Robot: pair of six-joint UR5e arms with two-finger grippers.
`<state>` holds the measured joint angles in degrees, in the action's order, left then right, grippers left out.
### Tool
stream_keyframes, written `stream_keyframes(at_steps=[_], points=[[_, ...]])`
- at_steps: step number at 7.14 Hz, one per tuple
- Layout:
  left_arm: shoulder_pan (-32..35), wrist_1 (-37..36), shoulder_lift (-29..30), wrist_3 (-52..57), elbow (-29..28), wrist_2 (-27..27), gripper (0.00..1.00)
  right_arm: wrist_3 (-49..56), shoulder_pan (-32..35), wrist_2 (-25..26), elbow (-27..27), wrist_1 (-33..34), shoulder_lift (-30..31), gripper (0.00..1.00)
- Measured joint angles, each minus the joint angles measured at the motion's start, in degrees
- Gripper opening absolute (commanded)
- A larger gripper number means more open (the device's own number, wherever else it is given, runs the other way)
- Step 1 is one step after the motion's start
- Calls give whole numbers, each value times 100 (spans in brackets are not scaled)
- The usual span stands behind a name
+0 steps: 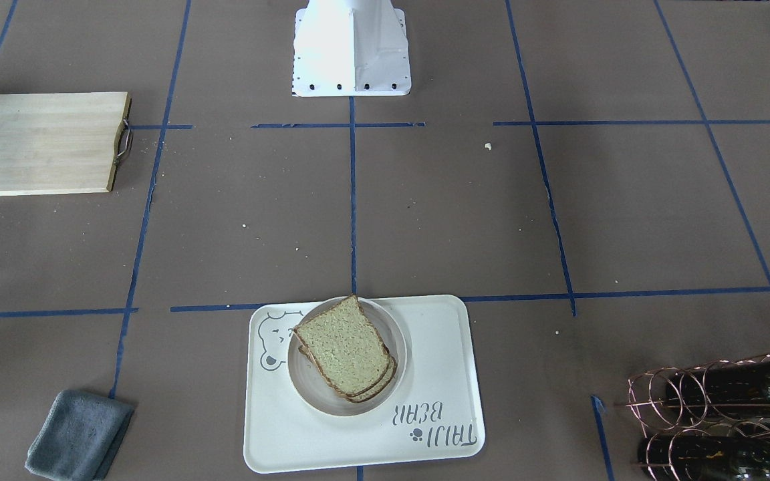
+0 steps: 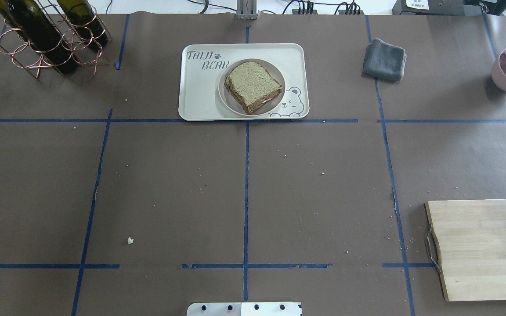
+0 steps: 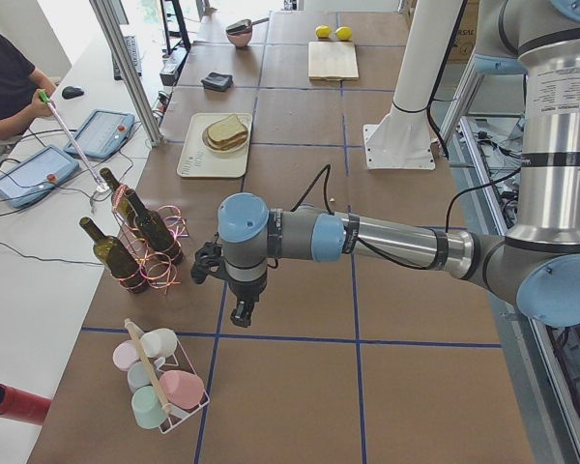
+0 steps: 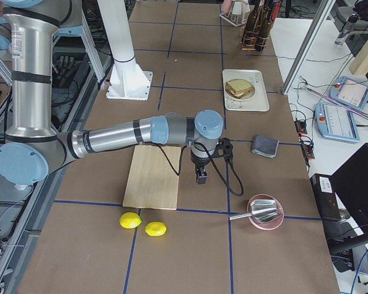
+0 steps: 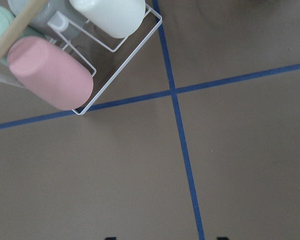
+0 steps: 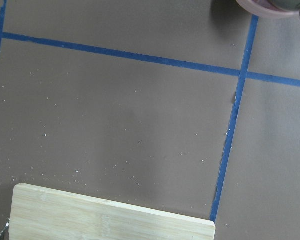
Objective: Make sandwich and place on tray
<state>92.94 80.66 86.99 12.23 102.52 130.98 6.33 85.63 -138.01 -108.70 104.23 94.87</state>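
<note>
The sandwich (image 1: pixel 345 357), two bread slices with a thin white layer showing between them, lies on a small round white plate (image 1: pixel 305 385), and this plate stands on the cream bear tray (image 1: pixel 438 354) at the table's far side from the robot. The left gripper (image 3: pixel 242 316) hangs over bare table near the wine bottle rack (image 3: pixel 145 246). The right gripper (image 4: pixel 201 178) hangs just beside the wooden cutting board (image 4: pixel 152 177); the left claw is partly open, but for the right one I cannot tell if the fingers are spread or pressed together.

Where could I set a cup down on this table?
The widest bare patch is the brown middle, bordered by the cream rectangular plastic tray, the white robot base and the pale wooden cutting board; only crumbs there. Another lies between tray and folded grey cloth. Crowded: the copper wire bottle rack corner, and the tray itself.
</note>
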Motion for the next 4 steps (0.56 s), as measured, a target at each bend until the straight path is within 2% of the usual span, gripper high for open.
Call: stream_keyframes(at_steps=[4], points=[[-22, 68, -86, -32, -102, 484, 100, 28, -2, 87, 100, 15, 83, 100]])
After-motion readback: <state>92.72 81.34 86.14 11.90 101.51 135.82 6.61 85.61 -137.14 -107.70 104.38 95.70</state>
